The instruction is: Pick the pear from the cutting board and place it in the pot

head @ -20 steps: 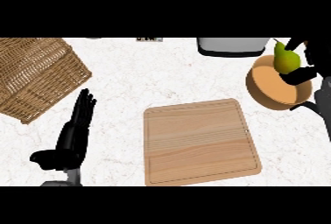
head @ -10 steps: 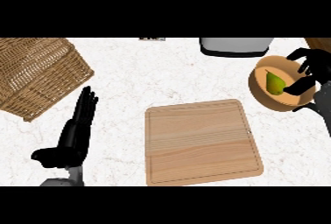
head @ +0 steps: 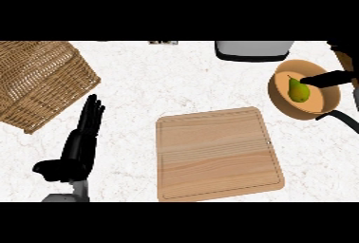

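The green pear point(head: 298, 90) lies inside the tan pot point(head: 279, 101) at the counter's right, stem pointing away from me. My right hand point(head: 331, 78) is mostly cut off by the right edge. One straight black finger reaches over the pot's rim beside the pear, and nothing is held. The wooden cutting board point(head: 217, 154) lies in the middle with nothing on it. My left hand point(head: 79, 142) rests open at the lower left, fingers pointing up, far from the board and pot.
A wicker basket point(head: 38, 80) fills the upper left corner. A grey container point(head: 254, 50) stands at the back, just left of the pot. The pot's black handle point(head: 339, 117) points toward the lower right edge.
The right hand carried the pear down into the pot, let it go and drew back toward the right edge. The left hand stayed still.
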Available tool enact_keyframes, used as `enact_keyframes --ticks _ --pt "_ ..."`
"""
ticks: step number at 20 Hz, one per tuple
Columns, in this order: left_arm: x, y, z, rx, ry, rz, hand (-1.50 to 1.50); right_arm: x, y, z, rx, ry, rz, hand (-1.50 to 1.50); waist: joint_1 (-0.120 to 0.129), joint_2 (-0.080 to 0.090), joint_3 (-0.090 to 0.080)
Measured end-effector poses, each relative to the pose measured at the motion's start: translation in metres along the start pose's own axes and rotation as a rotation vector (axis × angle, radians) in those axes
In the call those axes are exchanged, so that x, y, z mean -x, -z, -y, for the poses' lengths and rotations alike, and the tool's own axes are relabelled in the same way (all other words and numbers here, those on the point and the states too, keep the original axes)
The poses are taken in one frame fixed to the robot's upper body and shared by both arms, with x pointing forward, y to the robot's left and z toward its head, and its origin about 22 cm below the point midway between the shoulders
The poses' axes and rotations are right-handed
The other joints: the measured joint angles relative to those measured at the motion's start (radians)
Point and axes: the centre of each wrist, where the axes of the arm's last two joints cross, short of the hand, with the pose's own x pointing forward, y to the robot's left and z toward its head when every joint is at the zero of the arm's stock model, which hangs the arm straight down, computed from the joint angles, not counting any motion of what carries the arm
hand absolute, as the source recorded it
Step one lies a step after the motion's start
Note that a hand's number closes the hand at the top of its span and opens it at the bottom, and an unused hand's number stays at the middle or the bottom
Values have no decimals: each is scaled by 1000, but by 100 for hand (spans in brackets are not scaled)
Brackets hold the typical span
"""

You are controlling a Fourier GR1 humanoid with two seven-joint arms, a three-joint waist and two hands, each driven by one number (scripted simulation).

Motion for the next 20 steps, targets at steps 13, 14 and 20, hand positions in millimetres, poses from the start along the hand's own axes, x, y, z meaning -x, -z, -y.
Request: enact_keyframes --ticks 13,14,20 --pt "-1 4 9 6 -4 5 0 57 -19 56 218 373 -7 -150 9 5 0" --pt "-1 7 11 8 -2 6 0 60 -21 65 232 381 2 -150 10 7 0" --pt "-6 3 15 23 -13 14 0 84 -39 102 271 417 28 -150 18 8 1"
